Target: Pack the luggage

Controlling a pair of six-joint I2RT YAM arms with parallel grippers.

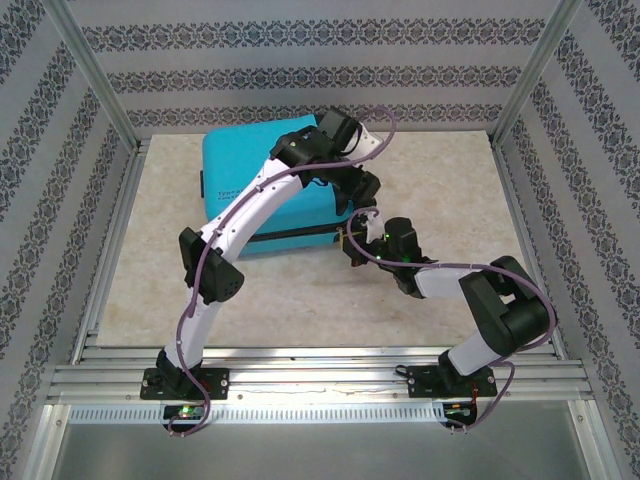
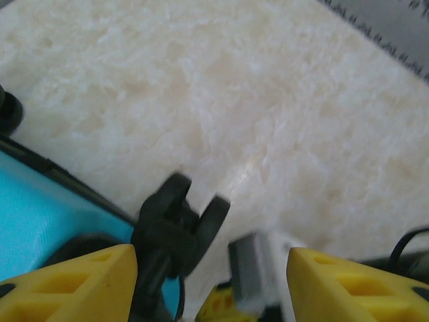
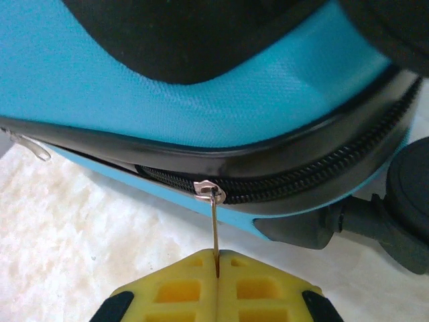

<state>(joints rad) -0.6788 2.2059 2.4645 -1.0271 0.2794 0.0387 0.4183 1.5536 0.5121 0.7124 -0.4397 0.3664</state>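
Luggage (image 3: 134,100) shell beyond the right gripper (image 3: 216,258) fingers (image 3: 174,292): turquoise plastic, finely woven-textured, slightly glossy; zipper pull (image 3: 214,221) between those fingers: thin bright metal; the fingers themselves: matt yellow plastic; table (image 2: 268,100) beneath them: pale, mottled, faintly shiny.

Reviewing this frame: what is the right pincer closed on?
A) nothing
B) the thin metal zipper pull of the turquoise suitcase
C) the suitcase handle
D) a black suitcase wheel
B: in the right wrist view the right pincer is shut on the thin metal zipper pull, which hangs from the black zipper band of the small turquoise hard-shell suitcase.
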